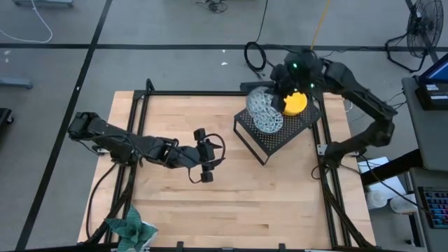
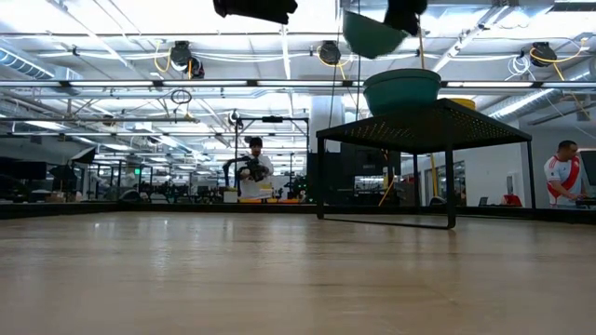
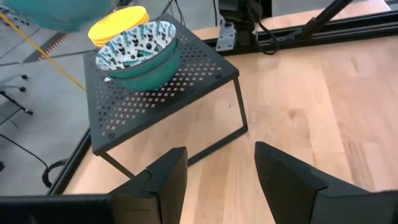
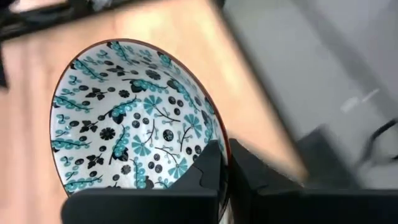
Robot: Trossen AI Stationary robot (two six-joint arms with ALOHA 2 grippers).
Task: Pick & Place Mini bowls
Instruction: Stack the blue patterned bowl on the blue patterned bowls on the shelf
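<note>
My right gripper (image 4: 225, 177) is clamped on the rim of a teal-patterned mini bowl (image 4: 134, 115), one finger inside and one outside, and holds it tilted in the air above the far end of the black perforated stand (image 1: 276, 134). In the low view the lifted bowl hangs clear above two nested patterned bowls (image 2: 401, 90) resting on the stand top. The left wrist view shows those two patterned bowls sitting upright, with a stack of yellow bowls (image 3: 119, 26) just behind them. How many are in that stack I cannot tell from here.

My left gripper (image 1: 204, 155) waits over the bare middle of the wooden table (image 1: 231, 196), fingers spread and holding nothing, pointed toward the stand. A folded green cloth (image 1: 131, 228) lies at the near left corner.

My worry is the grip — a thin pinch on one edge of a smooth, glazed bowl, with the weight hanging off to one side. A quick swing could let it pivot or slip out. I also judge the clearance over the resting bowls to be slim; dropping early would knock rim on rim, and the stand edge is close enough for a nudged bowl to slide off.
</note>
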